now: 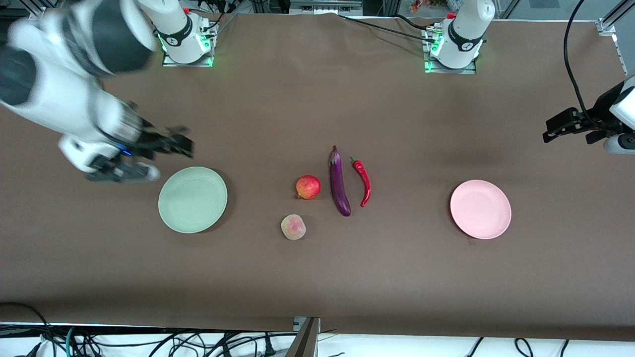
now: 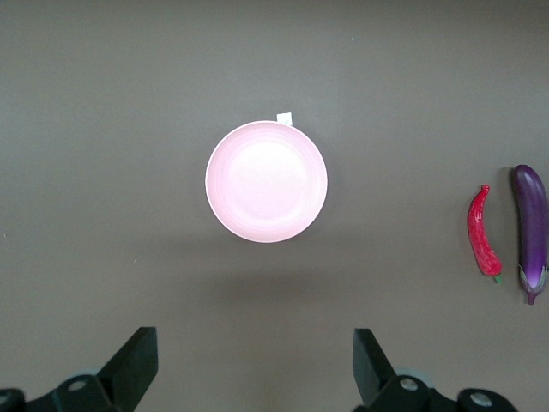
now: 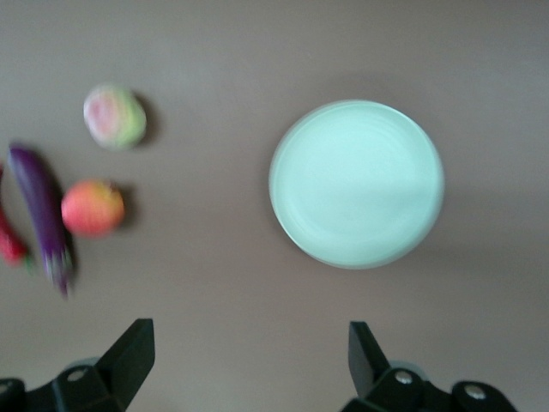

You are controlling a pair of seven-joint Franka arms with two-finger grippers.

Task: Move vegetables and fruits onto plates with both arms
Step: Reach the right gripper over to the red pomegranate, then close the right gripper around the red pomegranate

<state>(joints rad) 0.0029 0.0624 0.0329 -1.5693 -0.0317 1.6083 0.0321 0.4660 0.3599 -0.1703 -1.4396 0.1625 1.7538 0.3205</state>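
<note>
A brown tabletop (image 1: 317,277) carries the green plate (image 1: 192,199), pink plate (image 1: 480,208), apple-like fruit (image 1: 308,187), peach (image 1: 293,227), eggplant (image 1: 339,184) and chili (image 1: 363,181) mid-table. Right hand (image 1: 168,144) beside the green plate and left hand (image 1: 563,126) hover wide open, empty.

Brown cloth-covered bench (image 1: 317,277) fills the frame; black cables (image 1: 149,342) on a white floor along the bottom edge; aluminium frame rail (image 1: 607,25) upper right.
</note>
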